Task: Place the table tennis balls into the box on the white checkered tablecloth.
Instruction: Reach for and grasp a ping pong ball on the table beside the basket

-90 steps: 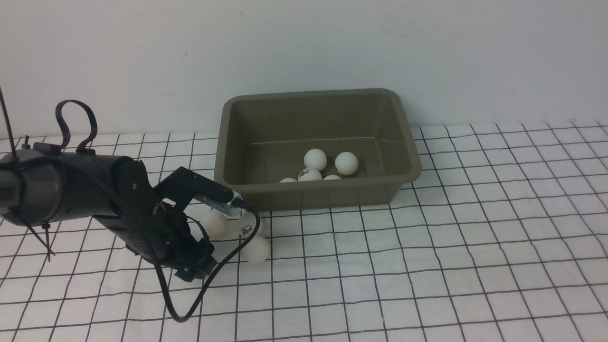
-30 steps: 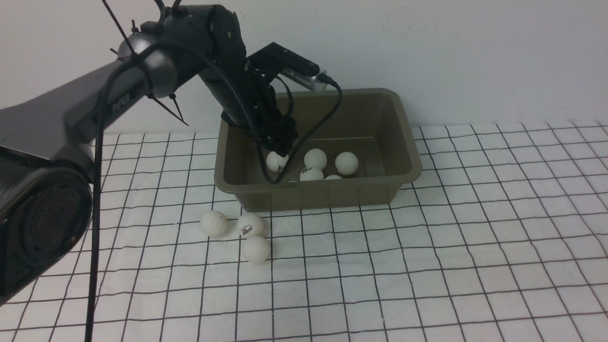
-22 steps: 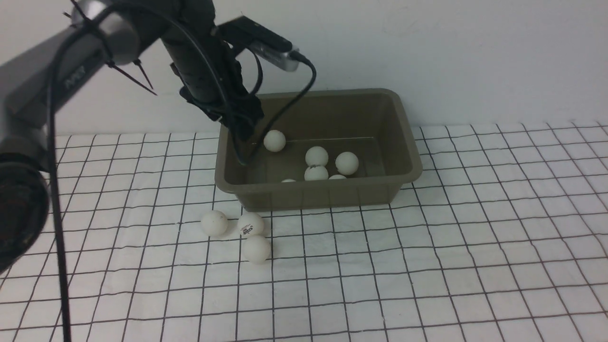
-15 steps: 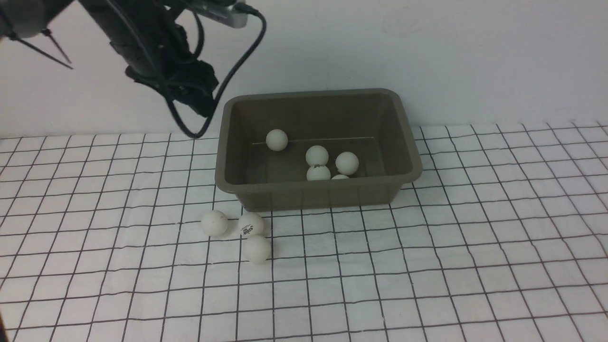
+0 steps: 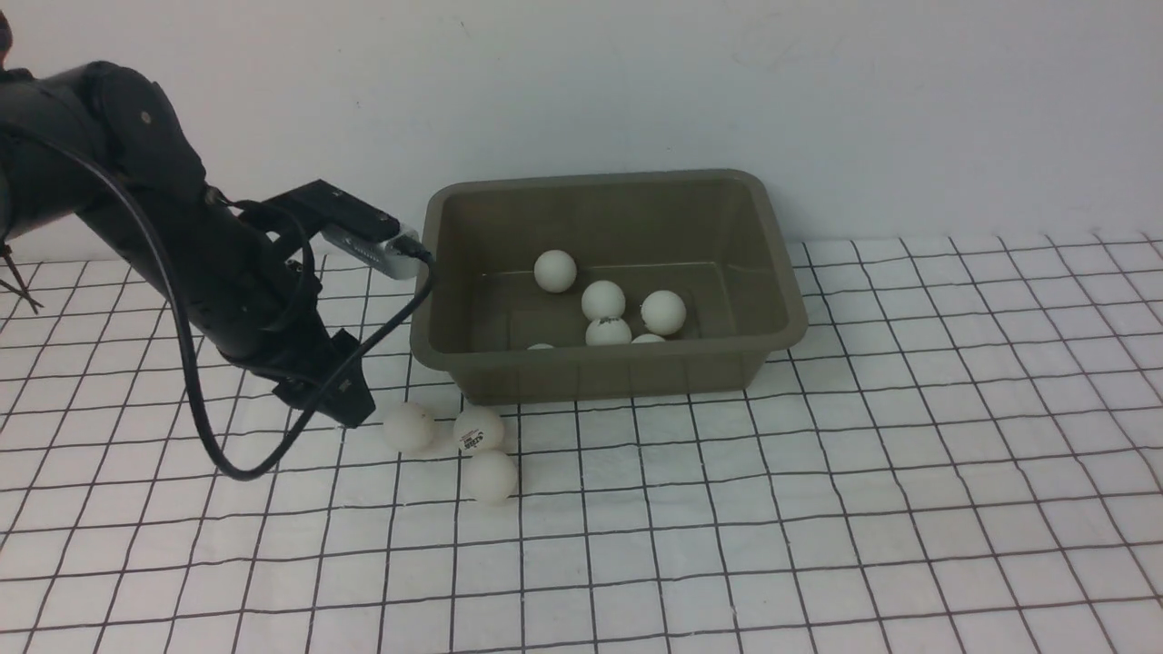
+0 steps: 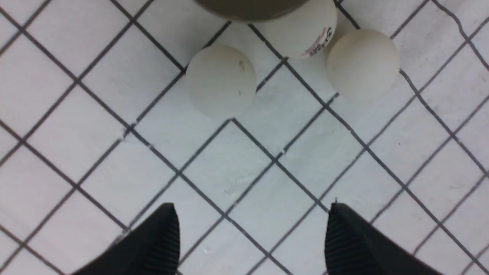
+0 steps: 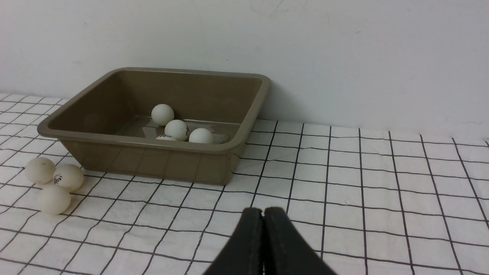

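The big box (image 5: 607,371) is a green-brown tub, and it sits on the white cloth with black squares (image 5: 872,545), at the far side by the pale wall (image 5: 954,118). Six white balls (image 5: 663,312) show inside the box. One is by itself toward the far left part, and the others are nearer the middle and the near side — two of those only peek over the near edge. Three more balls are out on the cloth, on the near side of the box, by its left end. The left one (image 5: 410,427) is a little apart from the other two. The middle one (image 5: 479,430) has dark print on it, and the nearest one (image 5: 491,477) is right up close to it. The left gripper (image 6: 252,229) is up above the cloth, to the left of the box and near the left ball. Its fingers are spread wide, with only cloth showing between them. A black wire (image 5: 218,454) hangs in a loop from the top of that arm. The right gripper (image 7: 263,212) has its fingers pressed together — they pinch nothing, and the cloth shows past their tips.
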